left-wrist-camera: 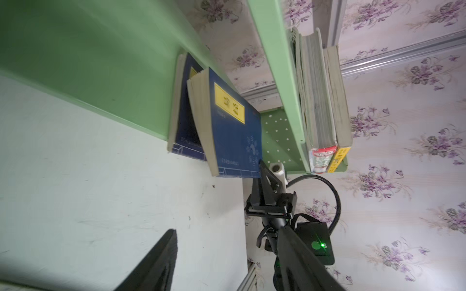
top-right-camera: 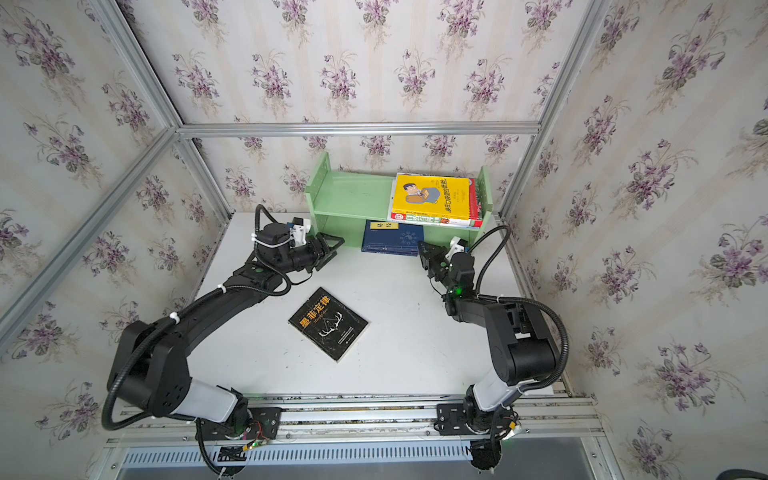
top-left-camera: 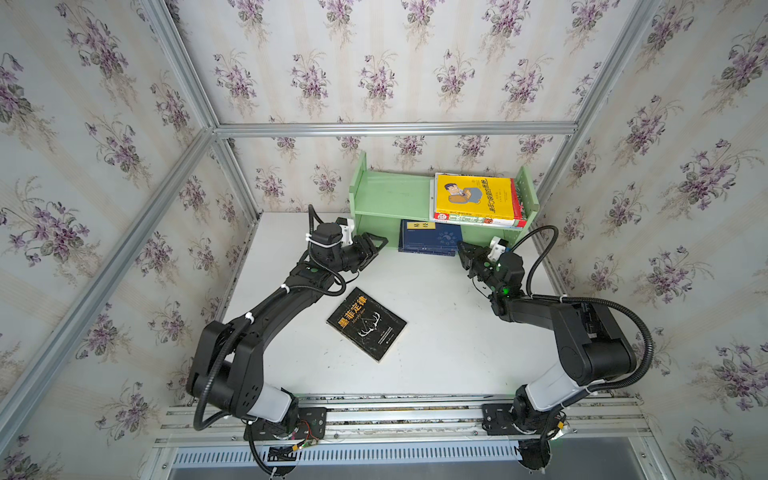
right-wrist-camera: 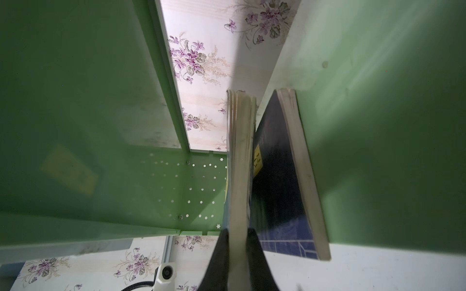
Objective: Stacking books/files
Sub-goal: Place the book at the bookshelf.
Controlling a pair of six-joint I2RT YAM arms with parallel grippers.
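Observation:
Two navy books with yellow labels (top-left-camera: 430, 237) lie stacked in the lower bay of the green shelf (top-left-camera: 390, 195). My right gripper (top-left-camera: 460, 246) is shut on the front right corner of the upper navy book (left-wrist-camera: 232, 126) and tilts it up off the lower navy book (left-wrist-camera: 185, 131). In the right wrist view its fingers (right-wrist-camera: 254, 252) pinch that book's page edge (right-wrist-camera: 239, 163). My left gripper (top-left-camera: 379, 247) hangs open and holds nothing, left of the navy books. The yellow book (top-left-camera: 473, 195) tops a green-and-red one (top-left-camera: 478, 219) on the upper shelf. A black book with an orange title (top-left-camera: 365, 324) lies on the table.
The shelf stands against the back wall, the left half of its upper board (top-right-camera: 353, 195) bare. Aluminium frame posts (top-left-camera: 557, 166) and papered walls close in both sides. The arm bases sit on a rail (top-left-camera: 395, 415) along the table's front.

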